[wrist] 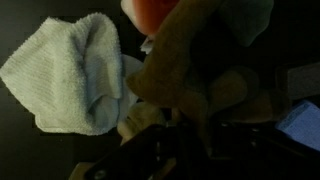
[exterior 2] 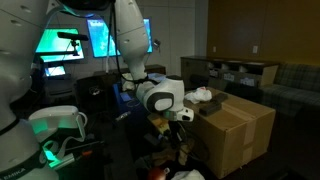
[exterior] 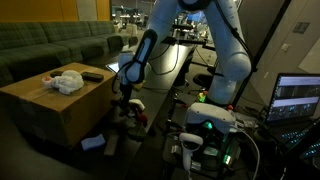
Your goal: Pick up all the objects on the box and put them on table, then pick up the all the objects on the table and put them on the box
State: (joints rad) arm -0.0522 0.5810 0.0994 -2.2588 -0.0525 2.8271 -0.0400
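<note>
gripper [exterior: 128, 100] sits low beside the box [exterior: 40, 112], just off its corner on the table side, below the level of the box top. jaws look clamped on the brown toy [exterior: 134, 108]. wrist view has brown plush in the middle and the fingers show in front of it at the bottom; I'm also reading the grip from the toy hanging at the tool in both exterior views

toy is off the box and over the table [wrist: 30, 140]; can't tell if it touches the top yet. pale grey cloth [wrist: 70, 75] lies on the table just beside the toy

on the box: white fluffy toy [exterior: 66, 82] mid-top, dark remote [exterior: 92, 76] near the edge on the table side. my read: first half of the task is partway done

handling:
- brown toy: soft stuffed fabric, light, squashes under the jaws. it won't slip but may cling on release, so open wide and lift straight. not fragile, a short drop is fine
- white toy: same, pinch the bulk of the body in the middle, not the loose fluff
- remote: the awkward one, stiff, flat and smooth, lying flush on cardboard. take it across the narrow width at mid-length with jaws square to it, or it skates toward the box edge
</note>
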